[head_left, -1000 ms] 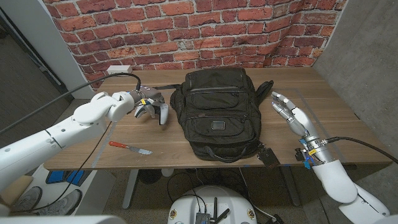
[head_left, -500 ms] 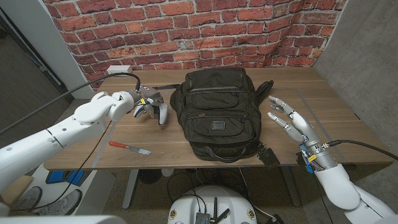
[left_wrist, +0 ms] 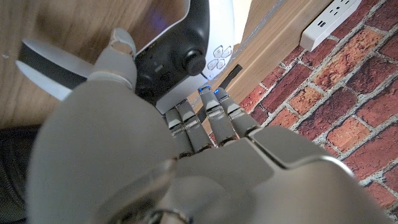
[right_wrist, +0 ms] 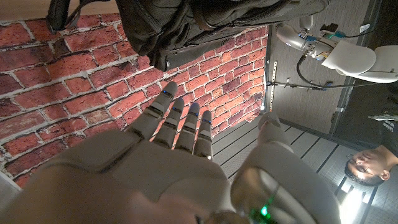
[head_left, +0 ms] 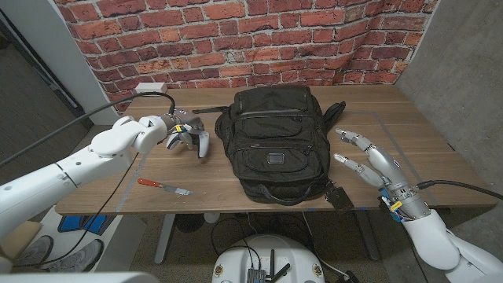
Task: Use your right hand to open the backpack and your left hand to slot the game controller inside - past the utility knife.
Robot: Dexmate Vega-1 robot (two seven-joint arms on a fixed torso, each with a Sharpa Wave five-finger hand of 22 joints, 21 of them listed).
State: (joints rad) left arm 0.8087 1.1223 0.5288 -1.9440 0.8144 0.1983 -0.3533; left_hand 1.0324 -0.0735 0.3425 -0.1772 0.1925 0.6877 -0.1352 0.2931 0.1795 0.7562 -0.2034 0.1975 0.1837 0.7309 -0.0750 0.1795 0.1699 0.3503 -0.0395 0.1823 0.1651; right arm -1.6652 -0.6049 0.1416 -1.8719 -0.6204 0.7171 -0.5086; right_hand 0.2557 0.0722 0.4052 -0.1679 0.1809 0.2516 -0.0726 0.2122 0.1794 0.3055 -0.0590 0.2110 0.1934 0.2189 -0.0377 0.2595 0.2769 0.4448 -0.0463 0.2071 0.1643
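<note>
At the table's far left, your left hand grips the game controller. The closed backpack lies centre; your right hand hovers right of it, fingers spread, holding nothing. The utility knife lies near-left.

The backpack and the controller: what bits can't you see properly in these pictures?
- Backpack: its inside is hidden in the head view; the flap looks closed.
- Game controller: in the left wrist view the left hand covers much of it; in the head view it is small.
- Utility knife: small in the head view, but its blade is out.
- Right hand: its back is turned away in the right wrist view.
</note>
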